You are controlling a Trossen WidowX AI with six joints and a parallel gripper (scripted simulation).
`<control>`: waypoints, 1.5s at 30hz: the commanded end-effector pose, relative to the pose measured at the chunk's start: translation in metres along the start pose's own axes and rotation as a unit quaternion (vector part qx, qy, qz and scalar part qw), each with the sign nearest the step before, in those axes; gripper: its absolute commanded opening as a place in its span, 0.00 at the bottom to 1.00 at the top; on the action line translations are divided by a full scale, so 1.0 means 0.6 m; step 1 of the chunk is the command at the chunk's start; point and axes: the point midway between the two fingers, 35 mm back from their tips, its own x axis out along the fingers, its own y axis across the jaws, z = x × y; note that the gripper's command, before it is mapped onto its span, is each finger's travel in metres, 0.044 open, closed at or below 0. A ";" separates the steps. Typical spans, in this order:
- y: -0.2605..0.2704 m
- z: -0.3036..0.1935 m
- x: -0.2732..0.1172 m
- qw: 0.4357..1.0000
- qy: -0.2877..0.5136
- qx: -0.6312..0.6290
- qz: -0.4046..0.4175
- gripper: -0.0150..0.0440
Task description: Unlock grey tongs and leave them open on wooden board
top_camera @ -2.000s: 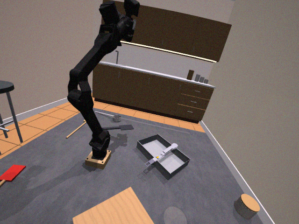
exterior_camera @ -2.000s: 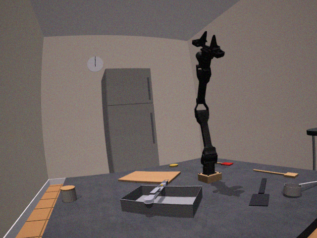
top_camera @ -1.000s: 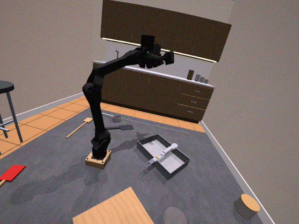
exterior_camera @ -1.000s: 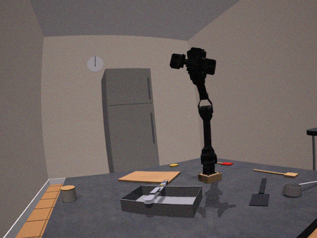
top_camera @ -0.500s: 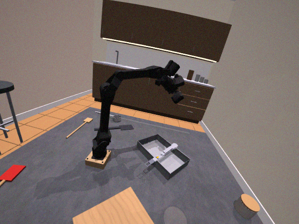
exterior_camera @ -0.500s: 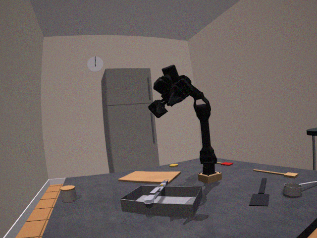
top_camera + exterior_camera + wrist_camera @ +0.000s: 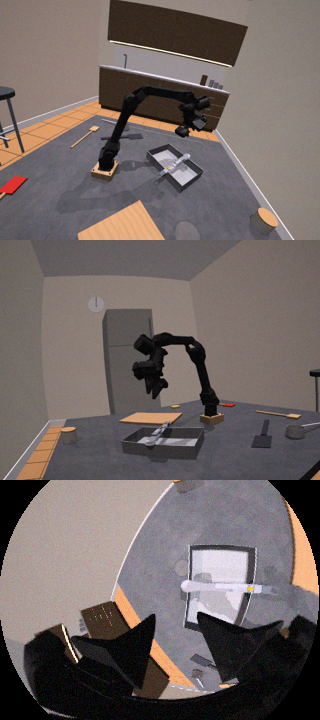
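The grey tongs (image 7: 176,163) (image 7: 155,433) (image 7: 220,586) lie closed across the roasting tin (image 7: 175,184) (image 7: 175,452) (image 7: 222,547), resting on its long walls. Their rounded end overhangs one wall; the narrow end, near a yellow part (image 7: 168,168) (image 7: 163,426) (image 7: 251,588), overhangs the other toward the arm's base side. My gripper (image 7: 191,131) (image 7: 151,396) (image 7: 176,616) is open and empty, high above the tin, fingers pointing mostly downward. In the wrist view the tongs lie ahead and to the right of the fingertips. The wooden board (image 7: 121,224) (image 7: 151,418) lies flat, apart from the tin.
A lidded canister (image 7: 266,219) (image 7: 69,435) stands off to the side of the board. A black spatula (image 7: 135,136) (image 7: 261,441), a saucepan (image 7: 126,127) (image 7: 295,431) and a wooden spatula (image 7: 94,128) (image 7: 293,416) lie on the arm's other side. A red spatula (image 7: 14,184) (image 7: 229,405) lies behind the base.
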 end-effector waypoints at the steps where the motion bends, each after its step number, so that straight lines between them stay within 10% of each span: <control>1: -0.102 0.043 0.054 0.960 0.031 0.251 -0.118 0.69; 15: -0.297 0.078 0.094 0.641 0.001 0.684 -0.348 0.69; 45: -0.287 0.085 0.107 0.638 0.000 0.690 -0.342 0.69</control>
